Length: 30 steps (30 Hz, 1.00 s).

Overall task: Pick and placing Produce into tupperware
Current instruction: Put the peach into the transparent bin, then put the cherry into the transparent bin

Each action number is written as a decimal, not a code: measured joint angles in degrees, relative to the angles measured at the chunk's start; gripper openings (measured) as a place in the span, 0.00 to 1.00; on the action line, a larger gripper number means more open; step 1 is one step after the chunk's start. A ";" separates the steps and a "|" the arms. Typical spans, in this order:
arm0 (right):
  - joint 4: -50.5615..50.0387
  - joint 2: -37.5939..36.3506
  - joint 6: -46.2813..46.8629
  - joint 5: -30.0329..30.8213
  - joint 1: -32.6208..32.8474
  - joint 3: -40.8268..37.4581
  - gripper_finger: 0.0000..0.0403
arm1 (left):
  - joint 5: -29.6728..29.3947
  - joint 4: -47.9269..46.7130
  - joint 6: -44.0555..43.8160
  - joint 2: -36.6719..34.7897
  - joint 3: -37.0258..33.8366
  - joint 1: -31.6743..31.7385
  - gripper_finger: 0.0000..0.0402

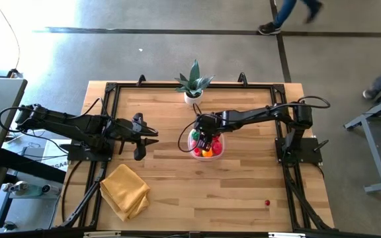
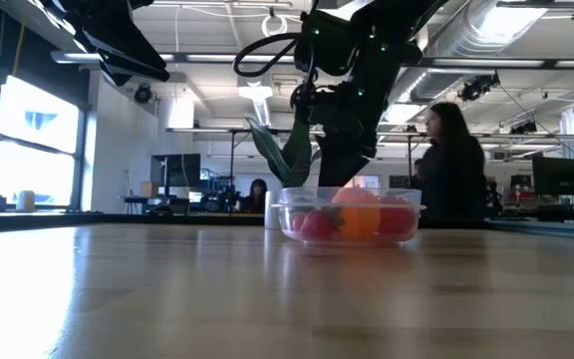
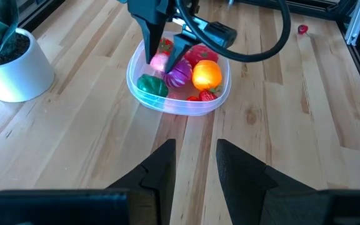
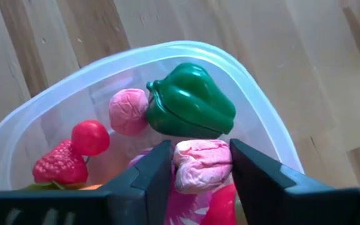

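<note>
The clear tupperware [image 1: 206,147] sits mid-table, also seen in the low view [image 2: 352,214]. It holds a green pepper [image 4: 189,103], a pink ball [image 4: 129,111], a small red tomato [image 4: 90,137], a strawberry [image 4: 59,164], an orange fruit [image 3: 206,74] and a magenta piece [image 3: 180,75]. My right gripper [image 4: 200,153] reaches down into the tub, opening around a pale pink piece [image 4: 202,164]. One red piece [image 1: 267,203] lies alone on the table near the near-right corner. My left gripper [image 3: 192,169] hovers open left of the tub, touching nothing. My right gripper opens around the pale pink piece at its two opposite sides [image 4: 179,164], one finger on each. The fingers [image 3: 150,37] come from above, pointing down into the tub. The piece sits low among the other produce, beside the green pepper; whether it rests on them I cannot tell.
A potted green plant in a white pot [image 1: 194,89] stands at the far edge, just behind the tub. A folded yellow cloth [image 1: 124,190] lies near the near-left corner. Bare wood lies between tub and near edge. A person [image 2: 446,165] stands in the room beyond.
</note>
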 joint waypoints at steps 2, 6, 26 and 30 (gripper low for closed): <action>-0.02 0.00 -0.38 0.07 0.00 0.00 0.43 | 0.00 0.02 0.00 0.00 0.00 0.00 0.26; 0.26 0.00 -1.27 0.95 0.00 0.00 0.49 | 0.00 0.02 0.00 0.00 0.00 0.00 0.26; -28.85 -21.09 20.49 5.88 14.81 -0.02 0.51 | 0.00 0.04 0.00 0.00 0.00 0.01 0.26; -36.73 -23.15 34.38 9.25 26.44 -0.02 0.51 | 0.00 0.02 0.00 0.00 0.00 0.00 0.26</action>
